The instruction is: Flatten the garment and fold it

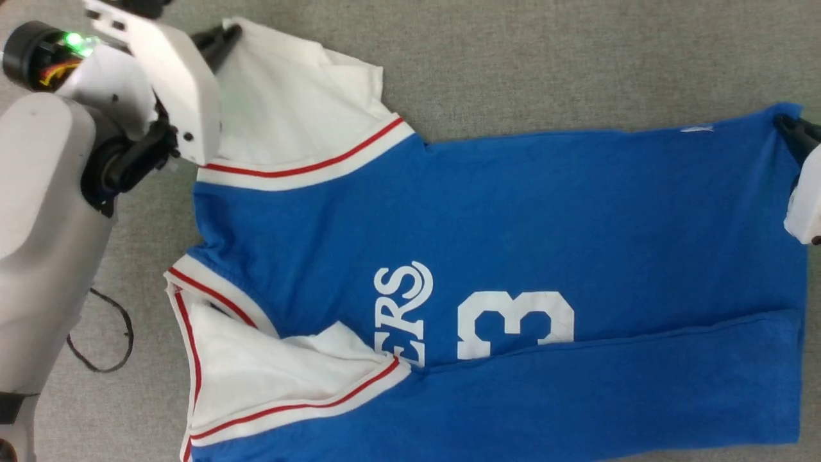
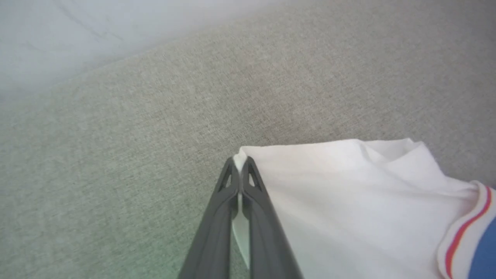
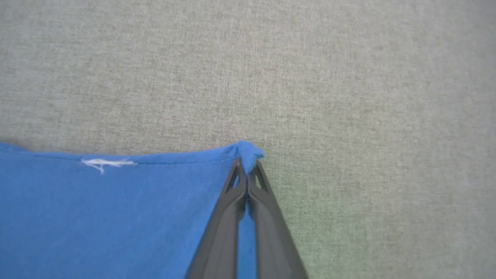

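Observation:
The garment [image 1: 513, 212], a bright blue jersey with white sleeves edged in red, lies spread sideways on the grey surface, its "ERS" lettering and number 3 facing up. Its near long edge is folded over the lower front. My left gripper [image 1: 221, 35] is shut on the far corner of the white sleeve [image 2: 329, 193], pinched at the fingertips [image 2: 241, 164]. At the right, my right gripper [image 1: 789, 125] is shut on the blue hem corner [image 3: 248, 151], with cloth bunched between its tips [image 3: 246, 170]. A small white tag [image 3: 106, 162] sits along the hem.
Grey woven fabric [image 1: 545, 58] covers the work surface all around the jersey. A thin black cord loop [image 1: 106, 340] lies at the left beside my pale left arm [image 1: 38, 224]. A paler band [image 2: 58, 38] borders the surface in the left wrist view.

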Motion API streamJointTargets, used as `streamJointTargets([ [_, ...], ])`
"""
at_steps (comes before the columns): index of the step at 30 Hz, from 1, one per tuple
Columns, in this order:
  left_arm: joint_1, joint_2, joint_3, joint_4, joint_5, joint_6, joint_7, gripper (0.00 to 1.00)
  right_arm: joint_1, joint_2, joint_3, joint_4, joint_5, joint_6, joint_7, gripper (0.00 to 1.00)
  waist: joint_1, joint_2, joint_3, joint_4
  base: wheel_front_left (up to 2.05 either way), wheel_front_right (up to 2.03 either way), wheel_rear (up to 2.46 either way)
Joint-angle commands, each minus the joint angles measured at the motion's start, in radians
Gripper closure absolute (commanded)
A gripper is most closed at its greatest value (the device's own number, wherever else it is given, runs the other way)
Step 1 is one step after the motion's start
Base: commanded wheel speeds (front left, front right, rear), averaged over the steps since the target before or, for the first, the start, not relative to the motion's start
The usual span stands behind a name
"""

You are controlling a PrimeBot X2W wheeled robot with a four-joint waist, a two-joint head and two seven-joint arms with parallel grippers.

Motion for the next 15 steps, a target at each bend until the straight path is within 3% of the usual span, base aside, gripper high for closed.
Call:
streamJointTargets([
  [1,0.007,-0.002,0.013,0.006,0.013,0.007,-0.033,1.0,-0.012,-0.005,0.002,0.008,-0.005,-0.001,-0.023,1.0,-0.0002,0.0,-0.023,0.0,0.0,0.0,0.0],
  [10,0.089,0.032,0.05,-0.073,0.004,-0.005,-0.188,1.0,0.025,-0.01,0.018,0.017,0.032,-0.001,-0.122,1.0,-0.0002,0.0,-0.129,0.011,0.0,0.0,0.0],
  [15,0.223,0.076,0.086,-0.199,-0.034,0.026,-0.238,1.0,0.092,-0.015,0.024,-0.004,0.07,-0.001,-0.171,1.0,-0.0002,0.0,-0.196,0.018,0.0,0.0,0.0],
])
